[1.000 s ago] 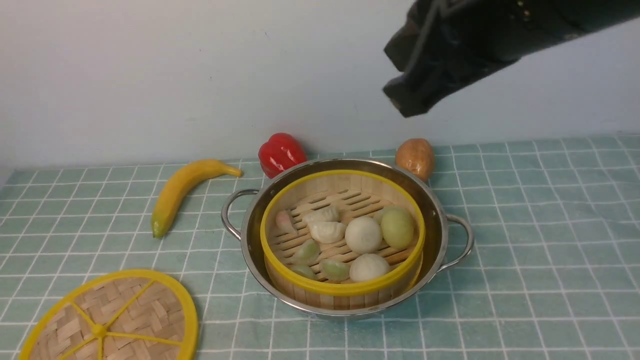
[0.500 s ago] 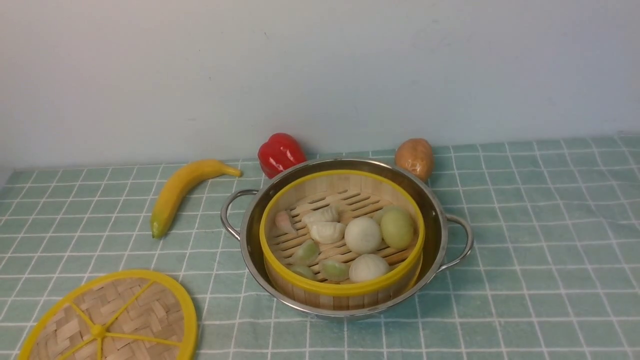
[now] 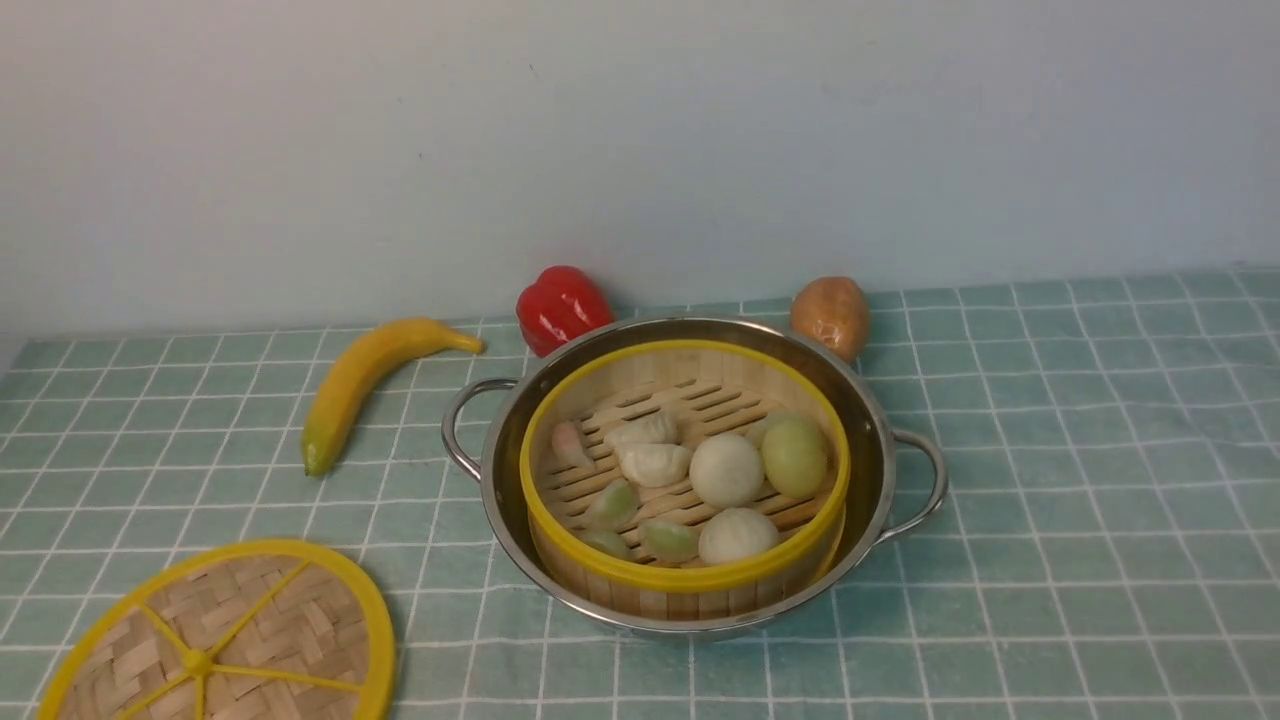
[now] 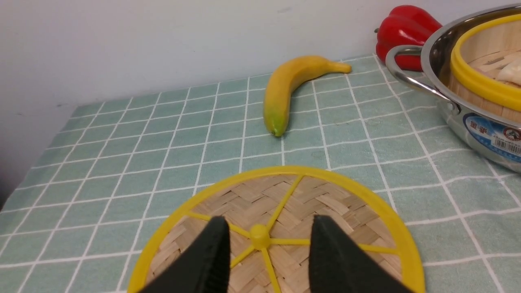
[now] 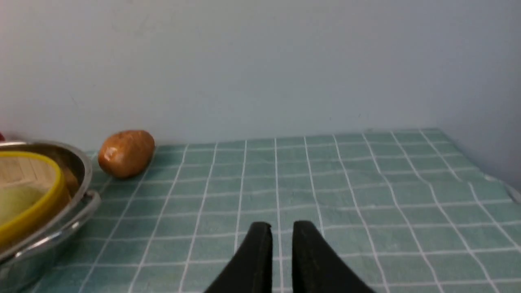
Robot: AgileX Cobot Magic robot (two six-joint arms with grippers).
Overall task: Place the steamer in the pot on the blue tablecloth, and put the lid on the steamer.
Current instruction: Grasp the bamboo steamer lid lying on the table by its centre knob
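Note:
The steamer [image 3: 690, 578], a bamboo basket with a yellow rim and toy dumplings and buns inside, sits in the shiny pot [image 3: 868, 440] at the middle of the blue tablecloth [image 3: 1080, 480]. The woven lid [image 3: 270, 620] lies flat on the cloth at the near left. In the left wrist view my left gripper [image 4: 268, 221] hangs open over the lid [image 4: 252, 195], its fingers either side of the yellow hub. In the right wrist view my right gripper [image 5: 282, 226] is over bare cloth to the right of the pot [image 5: 77, 162], its fingers a narrow gap apart and empty. Neither arm shows in the front view.
A banana [image 3: 360, 385] lies left of the pot. A red pepper [image 3: 562, 305] and a brown potato [image 3: 830, 315] stand behind it against the pale wall. The cloth ends at the table's left edge [image 4: 24, 179] and right edge [image 5: 488, 179].
The right arm, which hung above and to the right of the pot a second ago, has left the front view. Pot, steamer and lid have not moved.

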